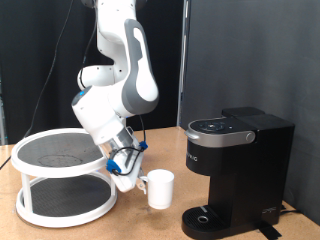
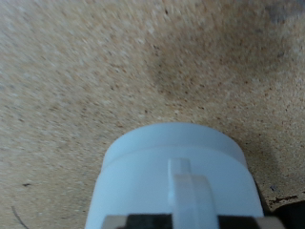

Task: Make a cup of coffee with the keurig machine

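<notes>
The white cup (image 1: 161, 188) is held upright above the wooden table between the wire stand and the keurig machine (image 1: 238, 170). My gripper (image 1: 136, 181) reaches in low from the exterior view's left, at the cup's handle side. In the wrist view the cup (image 2: 172, 167) fills the lower part of the frame. Its handle (image 2: 187, 191) runs straight in between my fingertips (image 2: 143, 222), which close against it. The black machine stands at the exterior view's right with its lid down and its drip tray (image 1: 205, 218) bare.
A white round two-tier wire stand (image 1: 63, 180) stands at the exterior view's left, close behind my arm. Bare cork-like tabletop (image 2: 86, 76) lies beyond the cup. A dark grey curtain hangs behind the machine.
</notes>
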